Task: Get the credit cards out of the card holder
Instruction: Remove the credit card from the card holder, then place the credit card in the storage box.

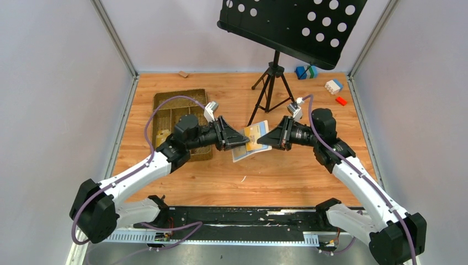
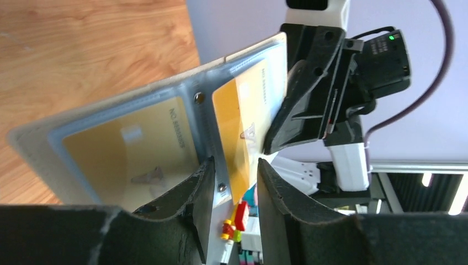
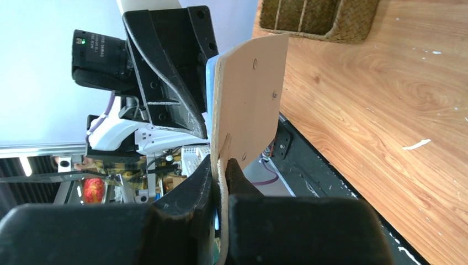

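Holder point(image 1: 243, 153) is up off the table point(image 1: 287, 176), mid-scene, just right of the tray point(image 1: 182, 107), between left gripper point(image 1: 243, 139) and right gripper point(image 1: 269, 141). Left wrist: I see it open, light blue inside, two yellow cards point(image 2: 127, 146) in clear sleeves. Left jaws sit narrow, straddling the edge of one card. Can't tell if they pinch. Right wrist: right jaws clamped on the edge of the beige cover point(image 3: 248, 105).

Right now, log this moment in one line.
card holder: open, aloft; right gripper: shut on its cover; left gripper: straddling orange-yellow card
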Controlling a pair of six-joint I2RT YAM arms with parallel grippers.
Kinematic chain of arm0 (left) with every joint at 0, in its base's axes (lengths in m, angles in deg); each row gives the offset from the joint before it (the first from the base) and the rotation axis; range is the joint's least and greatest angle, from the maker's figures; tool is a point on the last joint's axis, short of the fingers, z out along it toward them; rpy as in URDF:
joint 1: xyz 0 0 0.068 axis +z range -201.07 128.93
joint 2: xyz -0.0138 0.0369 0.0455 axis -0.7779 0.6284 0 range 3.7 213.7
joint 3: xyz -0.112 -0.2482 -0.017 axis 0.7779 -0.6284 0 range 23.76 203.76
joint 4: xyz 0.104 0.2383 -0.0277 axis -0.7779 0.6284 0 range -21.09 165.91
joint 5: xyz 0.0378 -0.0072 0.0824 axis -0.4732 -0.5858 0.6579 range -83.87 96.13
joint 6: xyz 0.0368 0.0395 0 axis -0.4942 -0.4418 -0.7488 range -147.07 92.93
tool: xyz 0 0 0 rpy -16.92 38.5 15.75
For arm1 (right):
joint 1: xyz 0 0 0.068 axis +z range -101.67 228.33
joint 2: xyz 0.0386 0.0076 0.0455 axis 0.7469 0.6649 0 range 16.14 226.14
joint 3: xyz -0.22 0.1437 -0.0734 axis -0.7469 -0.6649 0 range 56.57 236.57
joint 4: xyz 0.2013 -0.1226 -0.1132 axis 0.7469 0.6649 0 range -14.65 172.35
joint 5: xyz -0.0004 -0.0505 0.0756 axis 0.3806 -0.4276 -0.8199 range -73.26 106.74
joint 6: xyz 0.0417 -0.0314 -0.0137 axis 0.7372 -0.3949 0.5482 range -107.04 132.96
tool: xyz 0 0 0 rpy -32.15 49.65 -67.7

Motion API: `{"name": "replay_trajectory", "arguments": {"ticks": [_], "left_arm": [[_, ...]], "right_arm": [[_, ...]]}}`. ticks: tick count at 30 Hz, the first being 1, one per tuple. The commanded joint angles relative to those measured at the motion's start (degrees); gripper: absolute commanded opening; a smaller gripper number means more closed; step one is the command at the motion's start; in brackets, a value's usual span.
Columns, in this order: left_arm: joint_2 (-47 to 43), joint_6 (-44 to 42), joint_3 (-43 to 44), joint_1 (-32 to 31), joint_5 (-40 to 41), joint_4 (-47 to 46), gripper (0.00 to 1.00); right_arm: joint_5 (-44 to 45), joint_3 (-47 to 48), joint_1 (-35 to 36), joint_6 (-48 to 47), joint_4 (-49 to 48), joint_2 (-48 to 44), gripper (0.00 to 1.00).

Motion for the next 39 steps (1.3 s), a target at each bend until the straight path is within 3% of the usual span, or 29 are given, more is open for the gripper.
{"name": "replay_trajectory", "arguments": {"ticks": [1,4,7,9,13,15,20,25,28,33,36,39], "left_arm": [[1.2,6.0,-1.3,0.1,-2.3,-14.4,0.39],[1.7,7.1,-1.7,0.1,-2.7,-16.9,0.32],[2.3,7.7,-1.7,0.1,-3.0,-17.7,0.11],[2.2,7.8,-2.1,0.2,-2.7,-17.5,0.00],[1.2,7.3,-3.2,1.0,-2.6,-16.2,0.00],[0.2,7.3,-4.0,2.0,-2.9,-15.7,0.00],[-2.9,6.3,-6.0,3.7,-3.1,-12.6,0.00],[-6.3,4.8,-7.5,6.4,-4.5,-8.7,0.00],[-10.0,-2.2,-5.9,11.7,-6.7,4.3,0.00],[-11.0,-27.9,4.8,23.1,-3.0,44.1,0.00],[-8.6,-40.9,13.1,24.8,10.4,60.7,0.00],[-5.6,-45.8,20.1,24.9,26.6,72.3,0.00]], "right_arm": [[-3.8,-1.1,-0.1,4.5,-8.6,-0.2,0.00],[-4.5,-1.9,-0.1,6.5,-11.6,0.1,0.00],[-4.6,-1.4,-0.1,5.9,-11.2,0.3,0.00],[-3.8,-0.7,-0.2,5.0,-8.4,0.4,0.10],[-2.4,-1.5,-0.7,5.7,-7.9,-0.5,0.23],[-2.1,-2.8,-1.3,7.3,-9.6,-1.4,0.24],[-1.4,-4.1,-2.3,7.8,-9.3,-2.6,0.03],[-0.1,-3.4,-2.4,5.6,-5.0,-2.9,0.00],[2.0,-1.9,-3.0,1.7,1.5,-3.3,0.00],[4.4,1.6,-3.2,-5.7,10.8,-2.9,0.00],[4.6,3.7,-3.3,-8.1,13.5,-2.5,0.00],[4.9,6.1,-3.3,-10.7,16.7,-2.0,0.00]]}}
